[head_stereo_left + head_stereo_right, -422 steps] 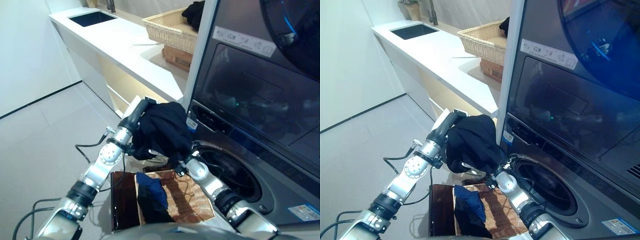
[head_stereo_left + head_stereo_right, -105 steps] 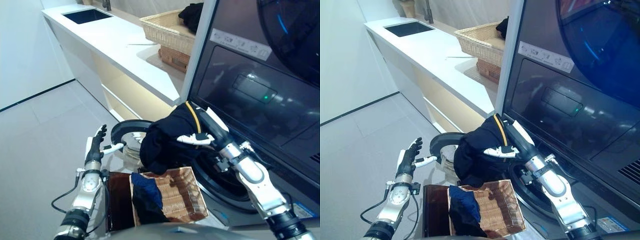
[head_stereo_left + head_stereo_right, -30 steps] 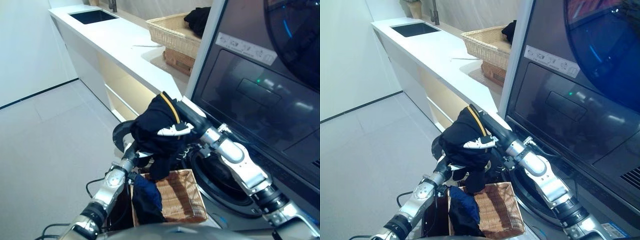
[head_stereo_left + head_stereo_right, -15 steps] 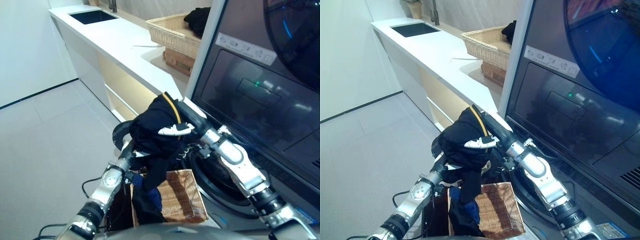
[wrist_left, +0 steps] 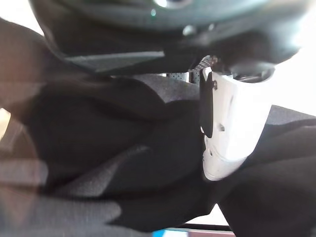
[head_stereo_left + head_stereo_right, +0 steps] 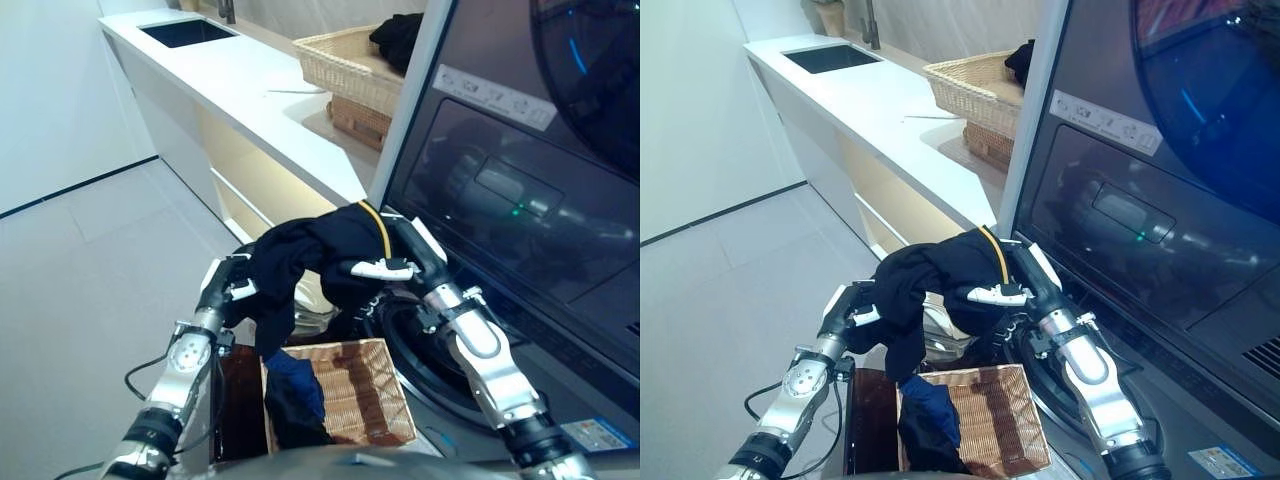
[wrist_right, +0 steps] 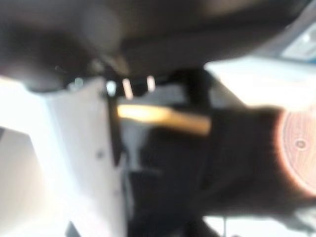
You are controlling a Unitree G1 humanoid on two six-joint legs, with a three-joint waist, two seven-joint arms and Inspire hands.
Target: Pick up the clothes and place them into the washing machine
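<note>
A black garment with a yellow stripe (image 6: 310, 250) hangs spread between both hands, above the wicker basket (image 6: 355, 395) and in front of the washing machine's round opening (image 6: 445, 350). My left hand (image 6: 222, 290) is curled on its left end; the white thumb cover (image 5: 232, 123) presses into the cloth. My right hand (image 6: 405, 262) grips its right end beside the machine, thumb (image 7: 84, 148) on the cloth. A loose tail of the garment dangles toward a blue garment (image 6: 292, 380) lying in the basket, which rests on the dark brown box (image 6: 238, 400).
A white counter (image 6: 250, 90) with a sink (image 6: 185, 33) runs along the back left. A second wicker basket (image 6: 345, 60) holding dark clothes (image 6: 400, 30) stands on it beside the machine's tall dark front (image 6: 500, 180). Grey floor lies to the left.
My left hand has taken the garment's left end and drawn it down and to the left, spreading the cloth. My right hand has moved higher.
</note>
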